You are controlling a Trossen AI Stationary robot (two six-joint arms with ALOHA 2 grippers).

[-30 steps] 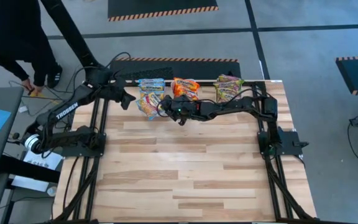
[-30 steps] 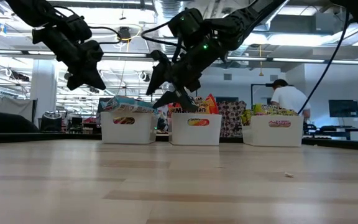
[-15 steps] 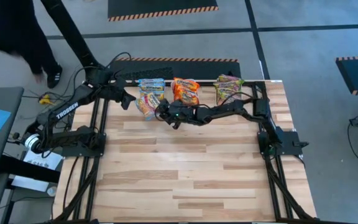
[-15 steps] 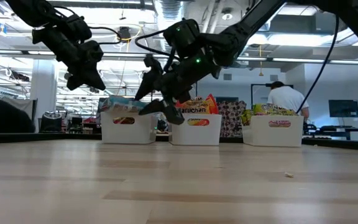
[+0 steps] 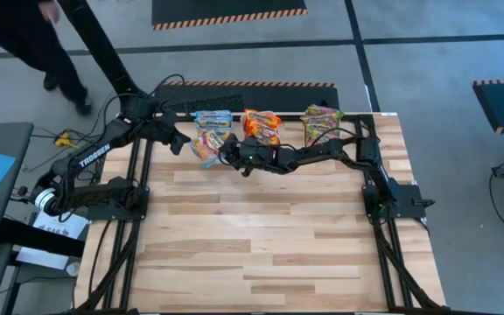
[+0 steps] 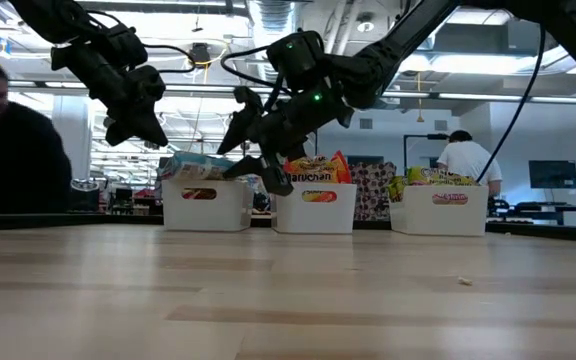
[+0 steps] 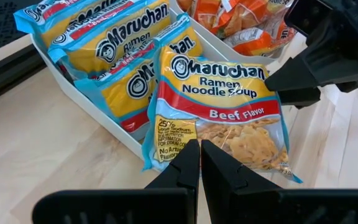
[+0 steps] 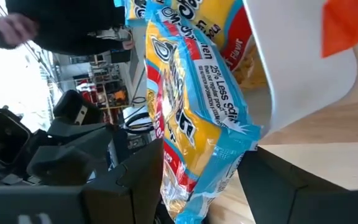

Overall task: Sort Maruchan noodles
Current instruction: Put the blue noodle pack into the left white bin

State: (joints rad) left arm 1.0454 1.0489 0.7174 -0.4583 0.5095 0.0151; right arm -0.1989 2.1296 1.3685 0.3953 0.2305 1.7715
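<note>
High view: three bins (image 5: 262, 140) at table's 12 o'clock look filled. Right pincer (image 5: 226, 154) wide around leaning Beef packet (image 5: 206, 149), ungripped; left pincer (image 5: 182, 140) shut, empty, at 11.

Three white bins stand in a row at the table's far edge: left bin (image 6: 206, 205), middle bin (image 6: 314, 208), right bin (image 6: 438, 210). The left wrist view shows four blue-edged Maruchan packets: three in the left bin (image 7: 104, 46) and one leaning packet (image 7: 219, 109) at its front wall. Orange packets (image 5: 262, 124) fill the middle bin and green-pink packets (image 5: 321, 122) the right; neither pile can be counted. Two robot arms are present, and two persons show beyond the table.
</note>
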